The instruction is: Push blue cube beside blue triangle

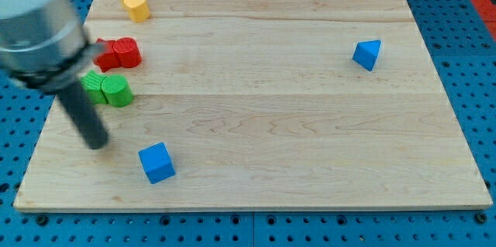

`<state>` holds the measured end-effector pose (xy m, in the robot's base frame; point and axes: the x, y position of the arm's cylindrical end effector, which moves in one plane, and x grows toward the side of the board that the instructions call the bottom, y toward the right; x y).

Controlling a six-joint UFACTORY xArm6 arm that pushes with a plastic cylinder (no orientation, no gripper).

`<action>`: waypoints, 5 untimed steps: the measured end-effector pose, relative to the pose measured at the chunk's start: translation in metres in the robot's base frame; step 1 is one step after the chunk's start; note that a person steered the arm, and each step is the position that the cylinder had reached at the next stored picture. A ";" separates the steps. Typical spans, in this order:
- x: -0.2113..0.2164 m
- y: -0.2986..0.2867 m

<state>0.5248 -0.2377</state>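
Tool first: my tip [98, 145], the lower end of a straight dark rod, rests on the wooden counter [256, 123] near the view's left edge; it is a plain rod with no jaws, so it has nothing to open or close and holds nothing. Its upper part is a large blurred grey body in the view's top left corner. Just to the view's right of my tip and slightly lower sits the blue cube [157, 162], close to it but not touching, near the counter's bottom edge in the view. Far across the counter, toward the view's upper right, sits the blue triangle [367, 54], well apart from the cube. Just above my tip in the view, beside the rod, is a pair of green blocks [108, 90], the right-hand one a short cylinder; they touch each other. Above them is a pair of red blocks [119, 53], also touching each other, the right-hand one rounded. Near the counter's top left corner in the view are two yellow blocks [134, 2], touching. Around the counter lies a blue pegboard surface [465, 15] dotted with holes.
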 end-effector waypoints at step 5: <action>0.070 0.143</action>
<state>0.5943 -0.0942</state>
